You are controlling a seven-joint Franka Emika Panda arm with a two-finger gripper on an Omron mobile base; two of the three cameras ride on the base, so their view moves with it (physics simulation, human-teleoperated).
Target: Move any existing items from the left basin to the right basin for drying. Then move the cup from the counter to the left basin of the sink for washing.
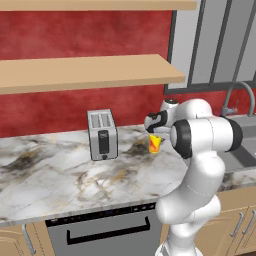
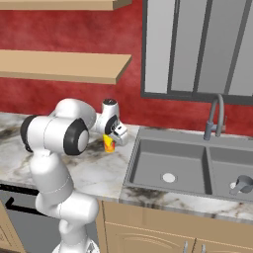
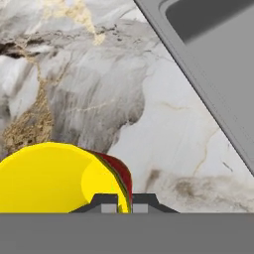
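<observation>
**Cup pinched at the rim, ready to lift toward the left basin**

Left base view: the gripper (image 1: 154, 134) sits on top of the cup (image 1: 155, 144), which stands upright on the counter (image 1: 50, 170) directly beneath it, long axis vertical.

Right base view: the left basin (image 2: 148, 170) lies bare beyond the gripper; a grey mug (image 2: 242, 184) rests in the right basin (image 2: 222, 168). So the second step seems in hand.

Hand view: the fingertips (image 3: 105, 203) are nearly together, clamped on the cup's rim wall, mouth up. Next, I judge: lift straight, then carry sinkward.

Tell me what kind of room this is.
A kitchen, rendered rather than real: a grey metal double sink with an arched tap, a silver two-slot toaster on a veined marble counter, and wooden wall shelves.
</observation>
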